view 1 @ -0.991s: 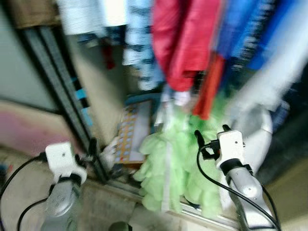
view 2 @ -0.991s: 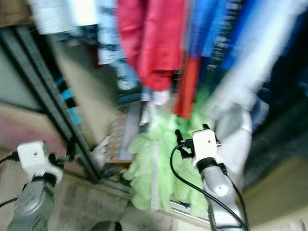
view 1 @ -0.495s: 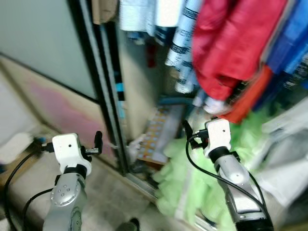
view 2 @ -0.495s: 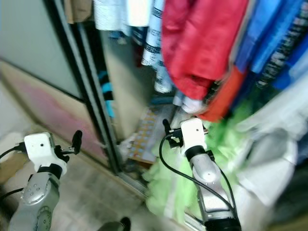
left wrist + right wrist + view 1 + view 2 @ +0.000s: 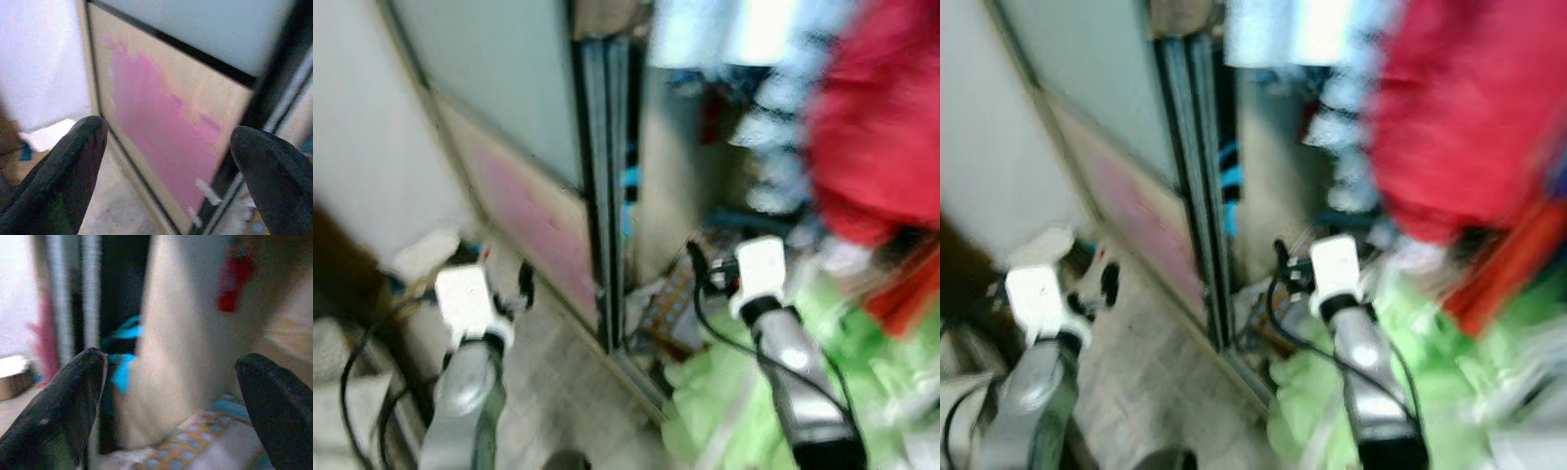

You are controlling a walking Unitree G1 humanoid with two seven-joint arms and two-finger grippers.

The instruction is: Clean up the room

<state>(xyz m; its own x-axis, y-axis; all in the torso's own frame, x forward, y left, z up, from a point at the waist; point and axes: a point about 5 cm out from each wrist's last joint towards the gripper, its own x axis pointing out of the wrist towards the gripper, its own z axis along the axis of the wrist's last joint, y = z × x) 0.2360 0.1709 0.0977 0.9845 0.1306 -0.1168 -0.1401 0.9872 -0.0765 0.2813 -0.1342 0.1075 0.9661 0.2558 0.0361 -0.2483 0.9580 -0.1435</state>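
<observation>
Two arms: both raised ahead of the body, nothing held; head views badly blurred.
Left gripper (image 5: 524,287): over the bare floor (image 5: 558,392), outside the wardrobe; jaws spread wide, facing the pink-patched lower panel of the sliding door (image 5: 166,137).
Right gripper (image 5: 700,269): at the wardrobe (image 5: 1263,196) opening, just past the dark door frame (image 5: 607,196); jaws spread wide, empty.
Green cloth heap (image 5: 724,411): spills over the wardrobe sill, below and to the right of the right arm; the nearer arm by far is the right.
Patterned flat thing (image 5: 195,440): checked orange and blue, lying on the wardrobe floor just under the right jaws; long axis too blurred to tell.
Wardrobe contents: hanging clothes, a red garment (image 5: 881,157) and pale striped ones; blue tags by the frame.
Judgement: clutter lies to the robot's right, so the right arm is better placed to reach.
</observation>
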